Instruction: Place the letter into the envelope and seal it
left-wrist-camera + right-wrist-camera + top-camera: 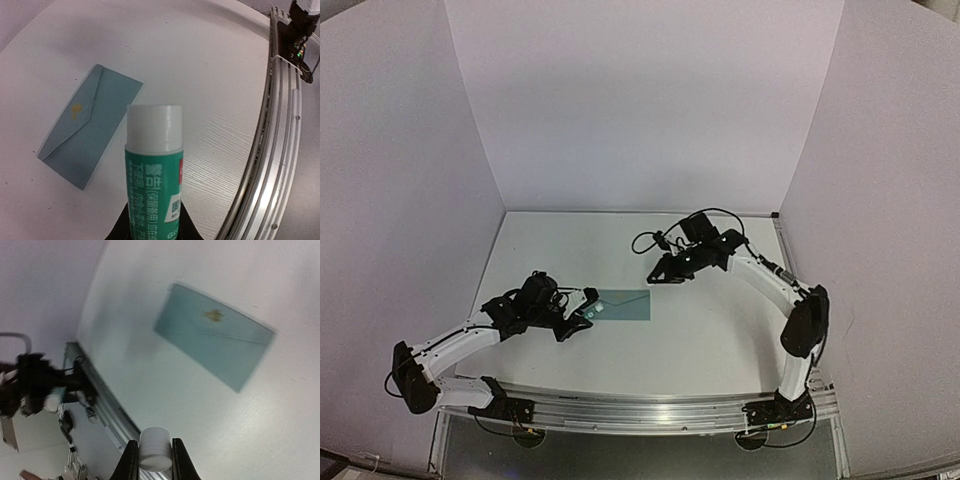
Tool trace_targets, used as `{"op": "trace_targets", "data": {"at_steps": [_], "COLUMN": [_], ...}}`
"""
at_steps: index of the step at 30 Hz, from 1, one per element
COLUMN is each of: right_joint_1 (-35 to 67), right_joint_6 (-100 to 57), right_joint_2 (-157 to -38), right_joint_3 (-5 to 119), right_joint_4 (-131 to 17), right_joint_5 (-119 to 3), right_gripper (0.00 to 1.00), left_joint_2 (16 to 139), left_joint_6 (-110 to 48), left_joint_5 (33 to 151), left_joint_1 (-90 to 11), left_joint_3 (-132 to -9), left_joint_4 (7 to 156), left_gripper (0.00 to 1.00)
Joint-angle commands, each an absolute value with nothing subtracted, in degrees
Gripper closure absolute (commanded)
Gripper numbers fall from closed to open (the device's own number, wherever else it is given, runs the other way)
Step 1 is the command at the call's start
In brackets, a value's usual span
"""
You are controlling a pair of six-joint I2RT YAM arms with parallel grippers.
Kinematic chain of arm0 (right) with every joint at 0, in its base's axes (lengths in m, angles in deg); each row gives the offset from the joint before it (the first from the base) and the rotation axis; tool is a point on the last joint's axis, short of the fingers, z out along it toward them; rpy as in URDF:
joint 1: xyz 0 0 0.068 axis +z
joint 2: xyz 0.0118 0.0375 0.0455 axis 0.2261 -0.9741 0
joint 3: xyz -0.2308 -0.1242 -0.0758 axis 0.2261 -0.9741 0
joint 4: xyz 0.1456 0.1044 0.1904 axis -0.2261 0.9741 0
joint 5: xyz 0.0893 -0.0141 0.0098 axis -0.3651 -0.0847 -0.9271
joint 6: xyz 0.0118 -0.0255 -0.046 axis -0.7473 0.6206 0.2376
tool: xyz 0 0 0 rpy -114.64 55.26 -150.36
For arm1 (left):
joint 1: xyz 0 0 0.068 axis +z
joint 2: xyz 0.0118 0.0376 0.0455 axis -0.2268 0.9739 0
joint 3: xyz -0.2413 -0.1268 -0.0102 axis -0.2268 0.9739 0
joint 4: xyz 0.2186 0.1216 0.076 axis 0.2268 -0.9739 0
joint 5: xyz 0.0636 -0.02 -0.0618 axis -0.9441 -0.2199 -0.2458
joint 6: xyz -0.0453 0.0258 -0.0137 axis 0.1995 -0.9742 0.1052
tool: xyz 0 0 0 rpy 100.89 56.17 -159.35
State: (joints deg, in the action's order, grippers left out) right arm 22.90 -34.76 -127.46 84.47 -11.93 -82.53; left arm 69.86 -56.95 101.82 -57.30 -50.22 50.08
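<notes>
The teal envelope (pixel 623 304) lies flat on the white table, its triangular flap down with a small gold mark on it; it also shows in the left wrist view (pixel 90 132) and in the right wrist view (pixel 215 335). The tan letter is not in view. My left gripper (pixel 578 320) sits at the envelope's left end, shut on a green glue stick (pixel 154 165) with a white top; its fingers (pixel 120 227) are barely visible. My right gripper (pixel 655 275) hovers above and behind the envelope's right end, shut on a small white cylindrical cap (pixel 155 447).
An aluminium rail (pixel 640 410) runs along the near table edge, seen also in the left wrist view (pixel 280 150). White walls enclose the table on the left, back and right. A cable (pixel 645 240) loops behind the right wrist.
</notes>
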Motion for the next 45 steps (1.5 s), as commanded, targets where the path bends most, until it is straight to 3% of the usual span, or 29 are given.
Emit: {"op": "trace_targets", "data": {"at_steps": [1,13,45], "right_joint_1": [32.11,40.64,41.41], "right_joint_6": [-34.63,-36.72,-37.70], "right_joint_2": [-121.54,-118.80,-118.53], "right_joint_3": [83.07,82.40,78.11], "right_joint_4": [-21.44,-25.06,-29.78], "right_joint_5": [-92.76,-85.56,-88.29], "right_gripper": [1.00,1.00,1.00], "left_joint_2": [70.42,71.02,71.21], "left_joint_6": [-64.85,-71.28,-67.26], "left_joint_5": [113.40,116.90,115.68], "left_joint_1": [-57.81,-59.67,-59.78], "left_joint_3": [-55.05,-59.58,-59.53], "left_joint_4": [46.16,42.79,47.29], "left_gripper": [1.00,1.00,1.00]}}
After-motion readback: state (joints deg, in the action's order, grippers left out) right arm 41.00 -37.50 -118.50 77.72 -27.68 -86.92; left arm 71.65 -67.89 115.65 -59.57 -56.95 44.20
